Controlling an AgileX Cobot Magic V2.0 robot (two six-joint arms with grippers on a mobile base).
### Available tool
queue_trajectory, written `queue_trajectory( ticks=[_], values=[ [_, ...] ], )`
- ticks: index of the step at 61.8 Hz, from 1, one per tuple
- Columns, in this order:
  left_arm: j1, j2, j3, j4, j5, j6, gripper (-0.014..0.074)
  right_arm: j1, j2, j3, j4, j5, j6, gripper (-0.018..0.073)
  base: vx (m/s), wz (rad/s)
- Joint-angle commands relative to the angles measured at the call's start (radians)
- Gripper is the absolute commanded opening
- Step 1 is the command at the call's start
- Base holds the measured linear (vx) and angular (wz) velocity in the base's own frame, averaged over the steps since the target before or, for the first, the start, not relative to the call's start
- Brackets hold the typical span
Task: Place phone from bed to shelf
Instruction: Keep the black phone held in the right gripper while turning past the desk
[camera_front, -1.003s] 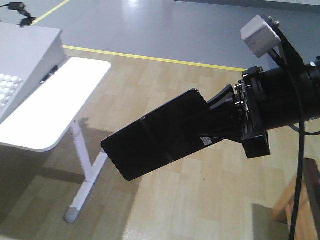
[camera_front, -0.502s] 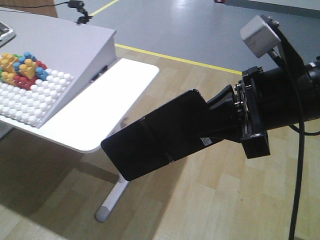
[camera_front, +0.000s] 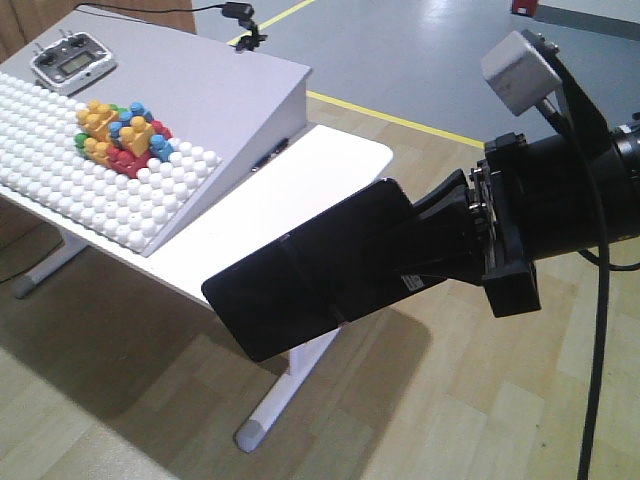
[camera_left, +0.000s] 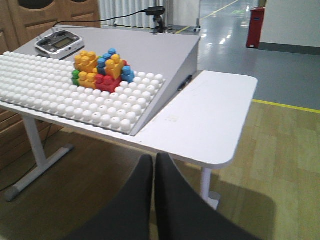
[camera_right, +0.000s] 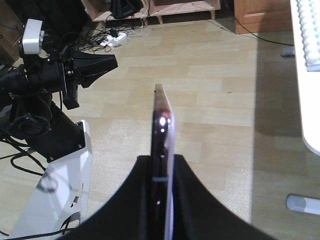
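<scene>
Swinging further into the front view since a moment ago, the white worktop (camera_front: 300, 190) now shows its whole studded board, where before only part of it appeared.

One phone (camera_right: 162, 120) hangs in the air, seen edge-on in the right wrist view, its rosy rim catching light. The right end effector (camera_right: 161, 159) is clamped on it, one black paddle on each face, above the wood-plank floor (camera_right: 210, 100) and well apart from the worktop's edge.

The left end effector (camera_left: 153, 157) has its two fingers pressed together with nothing between them, poised over the open floor, well away from the worktop.

On the worktop lies one sloped board (camera_front: 100, 180) covered in white studs, filling the left part and leaving the right end bare. One heap of building blocks (camera_front: 120, 135), yellow, blue, red and green, sits on the studs. One remote handset (camera_front: 70, 65) rests at the board's far left corner, and one small camera (camera_front: 245, 18) stands at the far edge. One red bin (camera_left: 256, 26) stands on the grey floor beyond.
</scene>
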Motion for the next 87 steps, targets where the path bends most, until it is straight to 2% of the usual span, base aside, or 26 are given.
queue_trajectory(
  ticks=[1,43,87],
  values=[
    [-0.004,-0.004,0.003,-0.009,-0.075,-0.004,0.0001,-0.005,-0.031,-0.026,0.092,0.057,-0.004,-0.0001,0.09,0.25],
    [-0.004,-0.004,0.003,-0.009,-0.075,-0.004,0.0001,-0.005,-0.031,-0.026,0.092,0.057,-0.004,-0.0001,0.08,0.28],
    [-0.004,-0.004,0.003,-0.009,-0.075,-0.004,0.0001,-0.005,-0.031,-0.026,0.092,0.057,-0.004,-0.0001,0.12,0.46]
  ],
)
